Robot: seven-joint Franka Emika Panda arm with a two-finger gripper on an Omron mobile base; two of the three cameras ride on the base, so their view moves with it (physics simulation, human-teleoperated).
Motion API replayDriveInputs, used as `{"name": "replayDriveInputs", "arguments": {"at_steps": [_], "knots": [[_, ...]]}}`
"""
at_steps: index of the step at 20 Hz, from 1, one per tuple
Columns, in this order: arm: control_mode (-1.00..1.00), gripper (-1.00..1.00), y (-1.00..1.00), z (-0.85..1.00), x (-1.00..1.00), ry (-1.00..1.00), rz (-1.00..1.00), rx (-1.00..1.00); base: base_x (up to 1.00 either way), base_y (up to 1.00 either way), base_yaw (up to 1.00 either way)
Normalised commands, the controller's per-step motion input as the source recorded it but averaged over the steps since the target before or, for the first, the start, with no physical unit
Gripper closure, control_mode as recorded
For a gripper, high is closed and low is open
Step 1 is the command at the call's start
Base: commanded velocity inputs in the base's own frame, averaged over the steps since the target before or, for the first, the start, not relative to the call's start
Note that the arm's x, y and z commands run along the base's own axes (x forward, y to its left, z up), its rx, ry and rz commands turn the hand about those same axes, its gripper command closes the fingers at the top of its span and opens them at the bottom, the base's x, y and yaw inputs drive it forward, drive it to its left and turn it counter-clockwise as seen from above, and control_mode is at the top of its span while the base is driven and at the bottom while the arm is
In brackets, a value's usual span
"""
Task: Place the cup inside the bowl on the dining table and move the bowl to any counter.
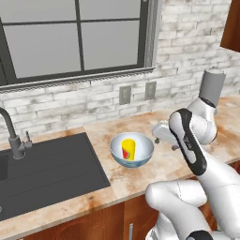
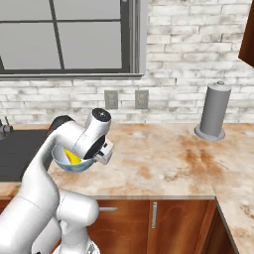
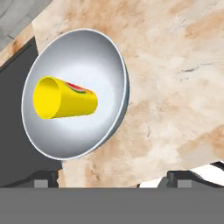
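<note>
Bowl (image 1: 132,150) sits on the counter (image 1: 140,180), a little back from its front edge and just right of the dark sink (image 1: 47,171). The cup (image 1: 128,149) stands upright inside it, mouth up, the red patch on its side facing the front edge.

The gripper (image 3: 113,177) hangs just to the right of the bowl, on the side away from the sink and a little above its rim. Its jaws stand wide apart with nothing between them, clear of the bowl. From the hand's own camera the bowl lies ahead and toward the sink, the cup's long axis running roughly across the frame.

Judging by this, both parts of the task look done, so the next move is likely a retreat away from the rim.

No lettering is readable on the cup, the bowl or the grey canister (image 2: 214,111) near the back wall.
</note>
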Motion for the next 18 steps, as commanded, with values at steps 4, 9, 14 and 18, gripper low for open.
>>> {"name": "replayDriveInputs", "arguments": {"at_steps": [4,9,14,18], "knots": [[-1.0,-1.0,-0.18,0.46,-0.42,-0.06,0.0,-0.13,0.0,0.0,0.0],[-1.0,-1.0,-0.1,0.51,-0.54,-0.02,0.03,-0.06,0.0,0.0,0.0],[-1.0,-1.0,-0.01,0.51,-0.59,-0.01,0.07,-0.01,0.0,0.0,0.0],[-1.0,-1.0,0.0,0.49,-0.56,-0.03,0.08,-0.01,0.0,0.0,0.0]]}}
